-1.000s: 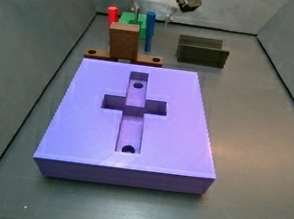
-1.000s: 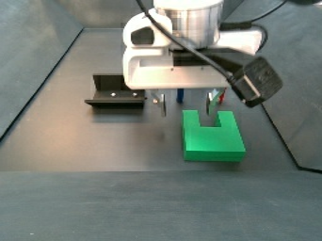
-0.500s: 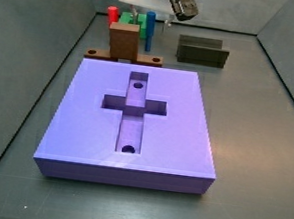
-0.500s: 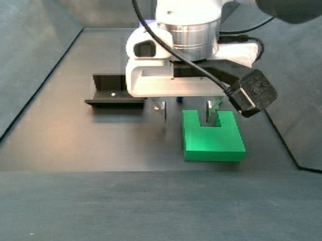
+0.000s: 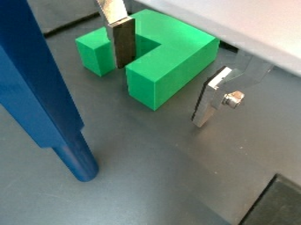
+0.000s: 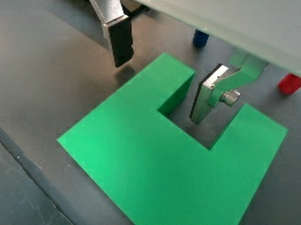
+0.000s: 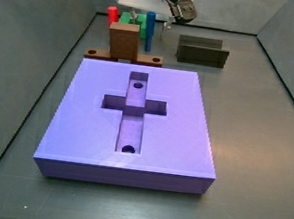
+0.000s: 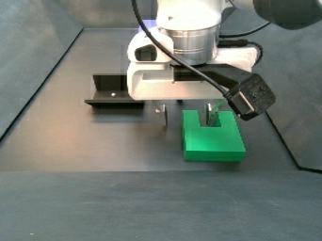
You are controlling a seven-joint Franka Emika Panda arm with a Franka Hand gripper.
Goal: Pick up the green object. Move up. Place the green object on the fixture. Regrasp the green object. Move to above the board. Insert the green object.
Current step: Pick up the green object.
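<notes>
While hanging low over the green object (image 8: 212, 136), sitting with its two fingers spread wide, released, the claw (image 8: 189, 111). Straddling one thick prong in both wrist views: one finger (image 6: 214, 95) down in the notch, the other finger (image 6: 119, 39) outside the piece, neither clearly squeezing yet. Lying flat on the grey bench (image 8: 75, 188), the green object (image 5: 150, 59), not lifted. Sitting at about 4 o'clock from it, well apart, the dark fixture (image 8: 115, 94). Resting in front, the purple board (image 7: 132, 123).
</notes>
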